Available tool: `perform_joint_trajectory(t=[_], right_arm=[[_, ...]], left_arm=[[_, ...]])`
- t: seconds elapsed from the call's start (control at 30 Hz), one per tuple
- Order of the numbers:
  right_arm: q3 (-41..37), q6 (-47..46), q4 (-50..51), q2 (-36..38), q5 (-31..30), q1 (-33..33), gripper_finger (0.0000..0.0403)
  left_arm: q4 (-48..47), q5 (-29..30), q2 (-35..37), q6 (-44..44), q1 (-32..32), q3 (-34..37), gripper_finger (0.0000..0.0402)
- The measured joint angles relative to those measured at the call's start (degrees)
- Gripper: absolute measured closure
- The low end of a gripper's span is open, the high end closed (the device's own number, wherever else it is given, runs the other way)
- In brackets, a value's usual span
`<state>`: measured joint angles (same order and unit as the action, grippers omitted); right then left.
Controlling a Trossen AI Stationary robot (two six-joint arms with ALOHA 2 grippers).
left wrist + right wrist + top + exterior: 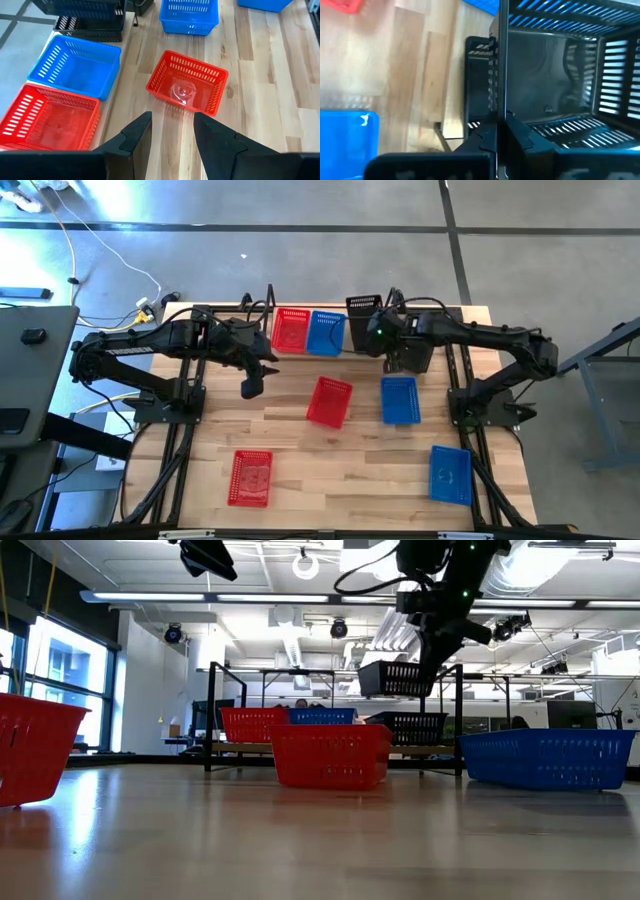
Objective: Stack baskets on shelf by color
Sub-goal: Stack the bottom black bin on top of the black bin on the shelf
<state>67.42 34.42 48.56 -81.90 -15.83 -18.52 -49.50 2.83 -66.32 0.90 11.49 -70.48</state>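
black plastic shows near the top middle of the high view, where the right gripper (392, 358) is pinched shut on the rim of a black basket (397, 678). in the low view this basket hangs in the air, a little right of the middle of the frame, above another black basket (407, 727) that sits on the shelf (245, 747). in the right wrist view the fingers (487, 142) squeeze the thin wall of the held basket at the bottom middle of the frame.

the shelf runs along the upper middle of the high view. a red basket (290, 330) and a blue basket (326, 332) sit on it side by side, touching, with the black ones just to their right.

the left gripper (250, 386) is left of the middle in the high view, over the wooden table (330, 470). its fingers (137, 137) stand partly open and hold nothing. in the left wrist view a tilted red basket (187, 89) lies just past the fingers, in the middle of the frame.

more baskets lie on the table in the high view. a blue basket (399, 399) is a little right of the middle, beside the tilted red one. a red one (250, 478) is at the lower left. another blue one (450, 474) is at the lower right, well apart from the others.
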Motion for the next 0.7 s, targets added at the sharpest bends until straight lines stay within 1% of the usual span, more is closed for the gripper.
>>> perform_joint_trajectory(t=[0.13,0.37,0.47,0.7], right_arm=[[-0.02,0.61,0.42,-1.03,2.73,-1.50,0.0403],[-0.04,0.56,1.14,-2.34,3.31,-2.58,0.0403],[-0.04,0.37,2.34,-3.46,4.72,-3.08,0.0403],[-0.04,0.54,1.86,-4.84,4.31,-3.26,0.0403]], left_arm=[[0.02,1.43,0.00,0.46,0.00,0.00,0.0266],[0.05,2.37,0.00,1.06,0.00,0.00,0.0266],[0.36,2.47,0.00,1.43,0.00,0.00,0.0266],[6.01,2.54,0.00,1.50,0.00,0.00,0.0266]])
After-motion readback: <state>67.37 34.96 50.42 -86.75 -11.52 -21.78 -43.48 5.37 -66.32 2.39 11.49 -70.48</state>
